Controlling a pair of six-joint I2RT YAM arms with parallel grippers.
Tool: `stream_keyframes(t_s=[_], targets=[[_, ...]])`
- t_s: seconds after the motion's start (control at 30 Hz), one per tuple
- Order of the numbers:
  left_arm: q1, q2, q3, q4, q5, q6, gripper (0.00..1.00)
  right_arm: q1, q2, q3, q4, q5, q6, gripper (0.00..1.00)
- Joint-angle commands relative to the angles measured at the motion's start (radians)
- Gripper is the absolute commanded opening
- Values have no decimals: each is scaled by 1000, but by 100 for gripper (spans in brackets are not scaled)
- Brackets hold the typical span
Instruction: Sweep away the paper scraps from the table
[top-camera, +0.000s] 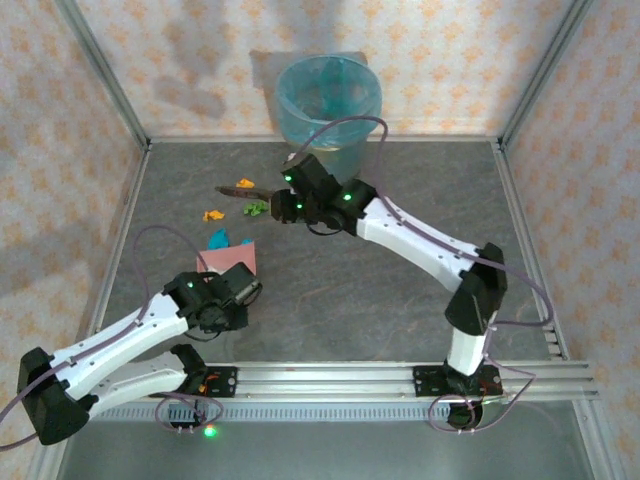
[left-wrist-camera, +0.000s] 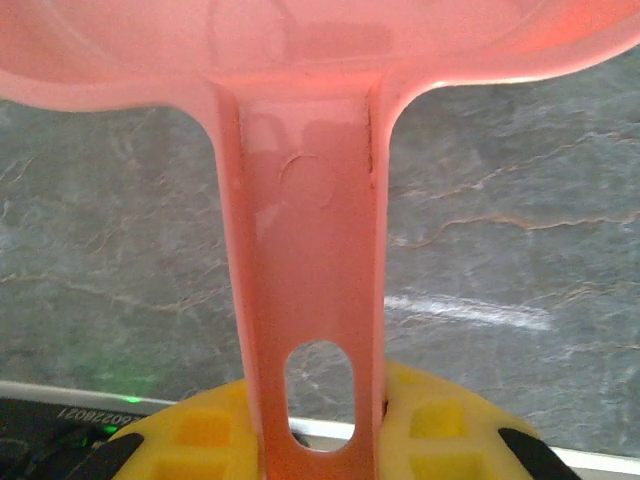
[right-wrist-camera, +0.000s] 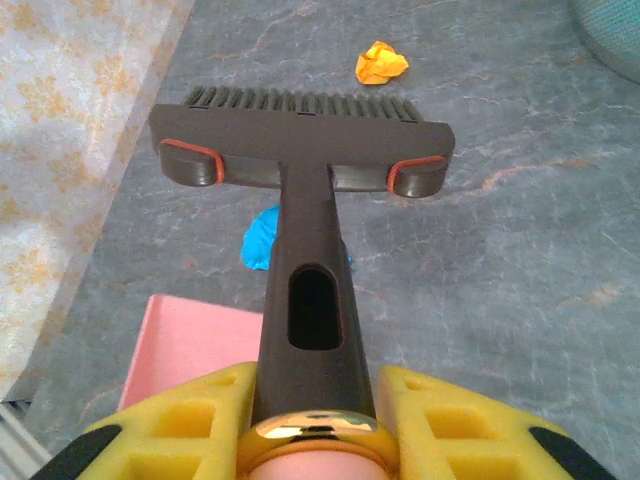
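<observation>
left hand (left-wrist-camera: 320, 440) clamped on the flat handle of the smooth pink plastic dustpan (left-wrist-camera: 300, 250) | right hand (right-wrist-camera: 315, 425) closed round the dark brush (right-wrist-camera: 300, 130) handle, stubby bristle row facing away | paper scraps (top-camera: 213, 215) crumpled orange, green and blue bits, loose on the marbled grey worktop (top-camera: 420, 170) between brush and dustpan, blue one just off the pan's front edge

Overhead view faces down on table (top-camera: 400, 300); wrist views close (both share dustpan (right-wrist-camera: 190, 340)).
</observation>
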Motion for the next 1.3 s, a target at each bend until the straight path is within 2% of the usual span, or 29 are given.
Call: stream_keyframes(t_s=[0.0, 0.2, 0.3, 0.73, 0.93, 1.07, 1.27], targets=[[-15, -4, -4, -104, -62, -70, 0, 6, 57, 96, 85, 26, -45, 0], [-17, -28, -11, -135, -69, -87, 0, 8, 116, 76, 160, 150, -112, 0], [-17, -18, -7, -141, -75, -89, 0, 8, 159, 117, 111, 182, -146, 0], [-16, -23, 36, -164, -106, -79, 0, 8, 273, 202, -17, 152, -201, 0], [-16, -62, 68, -199, -134, -82, 0, 9, 273, 188, -63, 174, -188, 0], [-18, -71, 74, -199, -132, -77, 0, 8, 232, 125, -63, 198, -173, 0], [-17, -80, 89, -207, -142, -59, 0, 9, 102, -89, 3, 212, -136, 0]])
